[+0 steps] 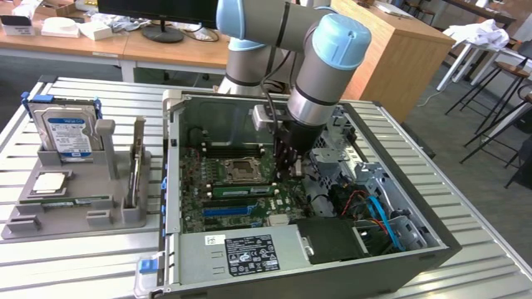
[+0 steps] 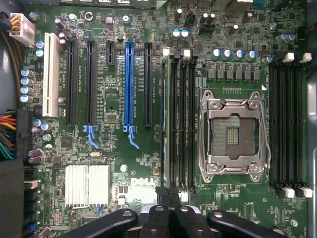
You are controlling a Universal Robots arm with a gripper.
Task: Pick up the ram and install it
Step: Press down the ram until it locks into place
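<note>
The ram (image 1: 241,190) is a long green stick standing on edge in a memory slot of the motherboard, beside the empty silver processor socket (image 1: 243,167). In the wrist view I look down on the ram (image 2: 168,119) as a thin edge in the outermost of the black slots next to the processor socket (image 2: 233,130). My gripper (image 1: 287,167) reaches down into the open computer case. Its black fingers (image 2: 159,220) are shut together with nothing between them, and the gripper (image 2: 171,201) hangs over one end of the ram. Whether it touches the stick I cannot tell.
The open case (image 1: 432,240) lies on a slatted metal table, with its power supply (image 1: 249,252) at the front and cables at the exterior view's right. A grey parts tray (image 1: 124,215) at the left holds a hard drive (image 1: 65,132), a square chip (image 1: 48,182) and another green stick (image 1: 66,201).
</note>
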